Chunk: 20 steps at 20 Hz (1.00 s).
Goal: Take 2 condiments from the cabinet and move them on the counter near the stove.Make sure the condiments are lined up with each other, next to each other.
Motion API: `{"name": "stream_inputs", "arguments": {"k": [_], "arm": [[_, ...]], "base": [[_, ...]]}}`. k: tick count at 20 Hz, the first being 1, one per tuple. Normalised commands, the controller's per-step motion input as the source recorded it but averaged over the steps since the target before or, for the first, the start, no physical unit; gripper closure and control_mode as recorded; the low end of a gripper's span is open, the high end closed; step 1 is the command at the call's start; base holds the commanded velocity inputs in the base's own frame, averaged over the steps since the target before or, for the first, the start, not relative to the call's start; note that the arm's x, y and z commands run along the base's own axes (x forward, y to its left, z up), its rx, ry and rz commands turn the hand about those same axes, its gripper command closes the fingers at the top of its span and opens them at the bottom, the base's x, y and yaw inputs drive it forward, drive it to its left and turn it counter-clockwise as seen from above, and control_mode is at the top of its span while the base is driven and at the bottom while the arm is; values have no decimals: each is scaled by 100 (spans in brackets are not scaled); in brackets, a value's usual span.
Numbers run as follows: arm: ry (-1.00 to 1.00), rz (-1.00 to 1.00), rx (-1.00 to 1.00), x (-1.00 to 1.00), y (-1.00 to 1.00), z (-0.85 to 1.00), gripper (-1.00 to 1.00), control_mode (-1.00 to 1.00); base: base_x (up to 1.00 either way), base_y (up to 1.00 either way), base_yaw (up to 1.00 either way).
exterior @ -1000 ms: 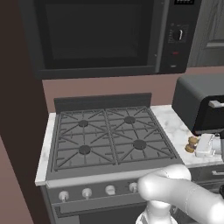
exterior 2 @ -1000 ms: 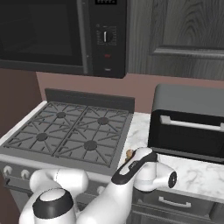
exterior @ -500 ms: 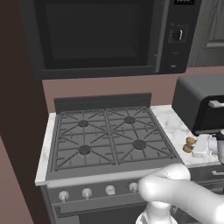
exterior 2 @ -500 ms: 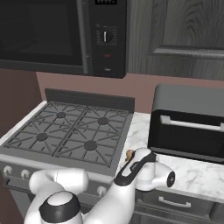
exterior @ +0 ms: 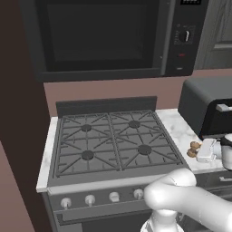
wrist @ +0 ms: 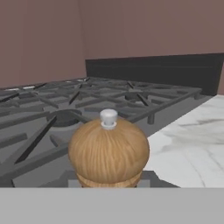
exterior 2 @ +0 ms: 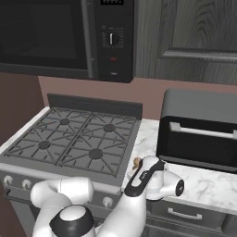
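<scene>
Right now the fingers [exterior: 198, 151] are closed on the brown wooden pepper mill [wrist: 108, 151] with its round knob. It sits low over the white marble worktop [exterior 2: 149, 136], just right of the gas stove [exterior: 111, 141].

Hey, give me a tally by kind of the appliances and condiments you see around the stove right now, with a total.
Stove: 1
Microwave: 1
Toaster oven: 1
Pepper mill: 1
Total: 4
</scene>
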Motion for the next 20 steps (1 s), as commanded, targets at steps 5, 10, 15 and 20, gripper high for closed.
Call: {"name": "stream_inputs", "arguments": {"k": [5,10,15,20], "arm": [[0,0,0,23,0,-17,100,-100],[-2,2,0,12,0,-23,100,-100],[0,1,0,1,0,-19,-100,-100],[0,0,0,0,0,-3,-100,-100]], "base": [[0,0,0],[0,0,0],[0,0,0],[0,0,0]]}}
